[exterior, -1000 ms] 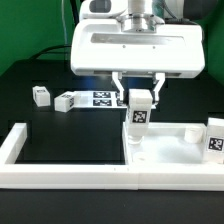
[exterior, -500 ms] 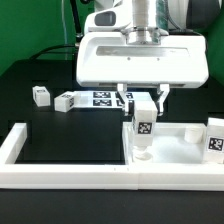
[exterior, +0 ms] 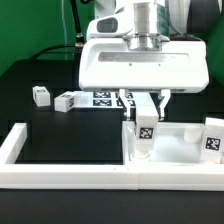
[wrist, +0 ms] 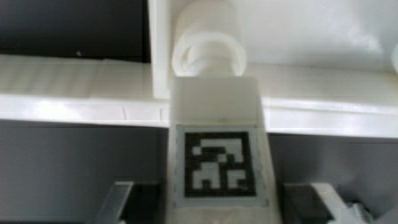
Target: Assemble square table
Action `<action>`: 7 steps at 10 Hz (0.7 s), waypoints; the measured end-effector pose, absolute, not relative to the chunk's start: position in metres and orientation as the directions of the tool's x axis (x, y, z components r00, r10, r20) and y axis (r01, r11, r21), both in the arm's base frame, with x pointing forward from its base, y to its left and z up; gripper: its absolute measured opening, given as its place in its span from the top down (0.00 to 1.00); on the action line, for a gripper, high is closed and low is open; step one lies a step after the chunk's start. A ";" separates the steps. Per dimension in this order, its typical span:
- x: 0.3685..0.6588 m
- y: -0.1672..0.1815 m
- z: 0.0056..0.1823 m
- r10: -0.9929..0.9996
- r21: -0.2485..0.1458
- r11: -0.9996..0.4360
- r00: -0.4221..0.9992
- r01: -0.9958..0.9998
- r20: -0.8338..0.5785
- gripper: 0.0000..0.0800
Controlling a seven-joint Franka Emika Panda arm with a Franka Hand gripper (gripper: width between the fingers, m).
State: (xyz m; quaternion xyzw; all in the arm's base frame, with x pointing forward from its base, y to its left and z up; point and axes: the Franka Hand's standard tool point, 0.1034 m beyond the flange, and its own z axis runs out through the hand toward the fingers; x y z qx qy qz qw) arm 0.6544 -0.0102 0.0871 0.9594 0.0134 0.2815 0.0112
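Observation:
My gripper (exterior: 146,106) is shut on a white leg block (exterior: 147,128) with a black-white tag and holds it upright. The block's lower end is at the near corner, on the exterior view's left, of the white square table top (exterior: 185,148). It is too close to tell whether they touch. In the wrist view the tagged leg block (wrist: 217,150) runs out from between my gripper (wrist: 221,208), its round end over white plastic. One leg block (exterior: 214,136) stands on the top at the right. Two more leg blocks (exterior: 41,95) (exterior: 66,101) lie on the black mat at the left.
The long white bar frame (exterior: 60,172) runs along the front and up the exterior view's left side. The marker board (exterior: 103,98) lies behind my gripper. The arm's wide white body (exterior: 140,62) hangs over the middle of the scene.
My gripper has moved down and toward the exterior view's right with the leg block, bringing it to the table top's corner. The table top and its standing leg block have shifted slightly to the exterior view's left. The other parts have not moved.

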 end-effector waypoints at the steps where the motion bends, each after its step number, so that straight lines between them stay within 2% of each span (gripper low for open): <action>1: 0.654 -0.010 0.084 0.032 0.029 -0.999 0.843 0.019 0.537 0.64; 5: 0.652 -0.011 0.080 0.031 0.029 -0.999 0.847 0.019 0.531 0.64; 7: 0.652 -0.011 0.080 0.031 0.029 -0.999 0.847 0.018 0.530 0.27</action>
